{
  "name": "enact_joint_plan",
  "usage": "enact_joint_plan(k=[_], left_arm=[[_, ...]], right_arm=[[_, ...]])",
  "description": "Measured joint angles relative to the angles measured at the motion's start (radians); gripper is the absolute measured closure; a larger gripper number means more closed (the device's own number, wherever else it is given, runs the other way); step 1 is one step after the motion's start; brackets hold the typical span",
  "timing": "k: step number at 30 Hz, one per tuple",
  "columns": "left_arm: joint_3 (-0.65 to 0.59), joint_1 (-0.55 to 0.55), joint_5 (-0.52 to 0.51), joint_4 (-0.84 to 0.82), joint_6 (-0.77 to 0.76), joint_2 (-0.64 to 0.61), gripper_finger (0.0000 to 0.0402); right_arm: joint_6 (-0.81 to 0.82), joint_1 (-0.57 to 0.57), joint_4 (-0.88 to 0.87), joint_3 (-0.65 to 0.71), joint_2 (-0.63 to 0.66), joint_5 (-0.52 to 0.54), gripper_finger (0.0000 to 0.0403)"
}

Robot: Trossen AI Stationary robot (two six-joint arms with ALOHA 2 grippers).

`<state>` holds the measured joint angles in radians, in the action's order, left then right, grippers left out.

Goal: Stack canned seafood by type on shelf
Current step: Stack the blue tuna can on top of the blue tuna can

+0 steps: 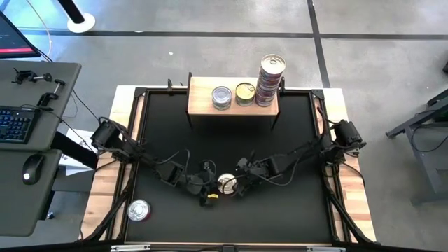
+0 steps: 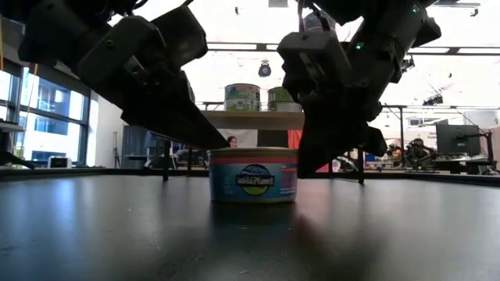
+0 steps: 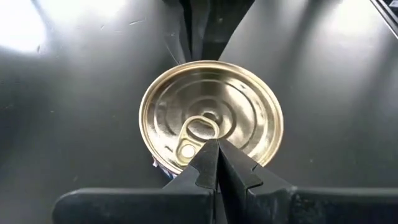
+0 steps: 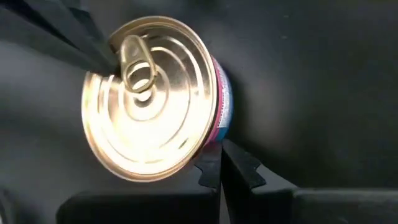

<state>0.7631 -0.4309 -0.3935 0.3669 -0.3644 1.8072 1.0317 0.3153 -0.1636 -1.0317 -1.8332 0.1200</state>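
Black tabletop [image 1: 231, 140] fills the workspace, framed by pale wood edging; desk with keyboard [image 1: 15, 124] and mouse [image 1: 31, 168] stands off the table's left side.

Shelf [image 1: 203, 98] sits at the far edge of the tabletop, centre; pale wood top on dark legs; in the low view it shows behind the near tin [image 2: 254, 119].

Left arm reaches in from the left edge, right arm from the right edge; both converge near the table's middle front; left gripper [image 1: 208, 190] and right gripper [image 1: 241, 183] flank one tin.

On the shelf: tall stack of tins [image 1: 270, 82] at the right end; gold-topped tin [image 1: 244, 93] just beside it; silver-topped tin [image 1: 222, 97] next to that, toward the shelf's middle.

Tin between the grippers [image 1: 227, 184] stands upright on the tabletop, pull-tab lid up, blue and pink side label [image 2: 253, 177]; left wrist view: left fingers [image 3: 211, 168] pressed together, tips over the lid near the tab; right wrist view: right fingers [image 4: 221, 168] pressed together, tips just beside the tin's side wall; whether they touch, cannot tell.

Lone tin [image 1: 138, 210] lies near the front-left corner of the tabletop, well apart from both grippers.
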Motion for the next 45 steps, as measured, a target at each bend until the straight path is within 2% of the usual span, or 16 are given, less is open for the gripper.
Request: enact_joint_plan(k=[10,23,28,32,35,38,41,45], left_arm=[[0.001,-0.003,-0.016,-0.103,0.000,-0.006,0.0402],[-0.020,-0.001,-0.034,-0.182,-0.003,0.002,0.0401],[-0.067,-0.015,-0.039,-0.239,-0.110,-0.061,0.0401],[-0.150,-0.082,-0.083,-0.336,-0.285,-0.170,0.0401],[-0.222,-0.157,-0.140,-0.369,-0.489,-0.261,0.0401],[-0.265,-0.236,-0.215,-0.382,-0.687,-0.326,0.0401],[-0.277,-0.295,-0.277,-0.389,-0.824,-0.355,0.0401],[-0.263,-0.326,-0.300,-0.388,-0.918,-0.360,0.0401]], right_arm=[[0.026,0.027,0.076,0.000,0.051,-0.054,0.0403],[0.002,0.032,0.225,-0.003,0.082,0.010,0.0403],[-0.189,0.010,0.248,-0.002,0.146,0.003,0.0403],[-0.394,-0.025,0.235,-0.003,0.206,-0.074,0.0396],[-0.491,-0.066,0.120,-0.036,0.219,-0.189,0.0360],[-0.687,-0.097,-0.094,-0.140,0.190,-0.271,0.0291],[-0.926,-0.112,-0.277,-0.261,0.137,-0.267,0.0210],[-1.188,-0.118,-0.446,-0.402,0.057,-0.173,0.0126]])
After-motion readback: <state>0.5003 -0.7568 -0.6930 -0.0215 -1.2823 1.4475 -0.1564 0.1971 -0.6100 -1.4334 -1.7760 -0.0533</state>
